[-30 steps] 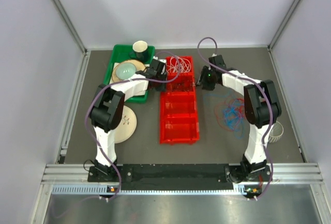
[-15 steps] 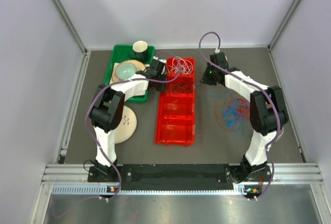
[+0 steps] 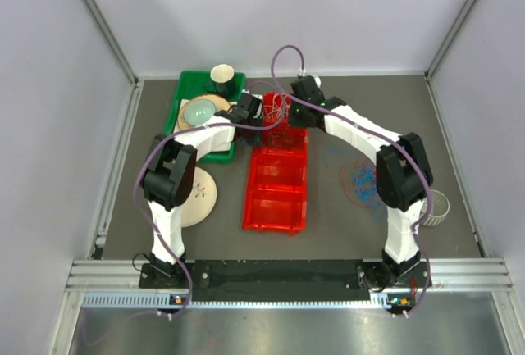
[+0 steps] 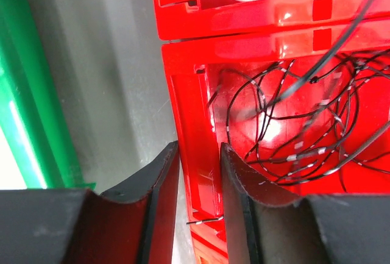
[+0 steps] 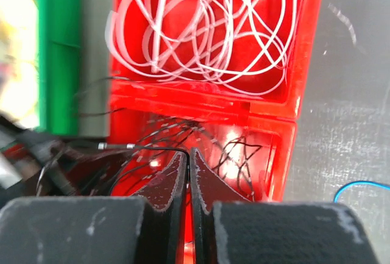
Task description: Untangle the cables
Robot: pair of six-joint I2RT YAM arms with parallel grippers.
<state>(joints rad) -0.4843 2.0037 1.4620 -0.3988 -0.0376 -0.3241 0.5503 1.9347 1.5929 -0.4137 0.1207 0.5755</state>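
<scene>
- bin (image 3: pixel 276 207): red, a row of compartments, laid mid-table (image 3: pixel 328 232), slightly askew.
- white cables (image 5: pixel 183 8): loosely coiled in the far end compartment.
- black cables (image 4: pixel 304 124): tangled in the next compartment, nearer the arms. A few strands are seen trailing past its left wall.
- red and blue cables (image 3: pixel 367 179): one loose tangle on the table, right of the bin and well apart from it.
- left fingers (image 4: pixel 155 197): set astride the left wall of the black-cable compartment, one finger outside and one inside. They are closed on that wall.
- right fingers (image 5: pixel 173 181): held over the same compartment and pressed fully together. A single black strand is pinched at the tips.
- tray (image 3: pixel 175 109): green, placed just left of the bin's far end.
- cup (image 3: pixel 222 75): stood upright at the tray's far end.
- bowl (image 3: pixel 199 112): pale, kept in the tray nearer the arms than the cup.
- plate (image 3: pixel 197 195): pale, laid on the table beside the left arm, outside the tray.
</scene>
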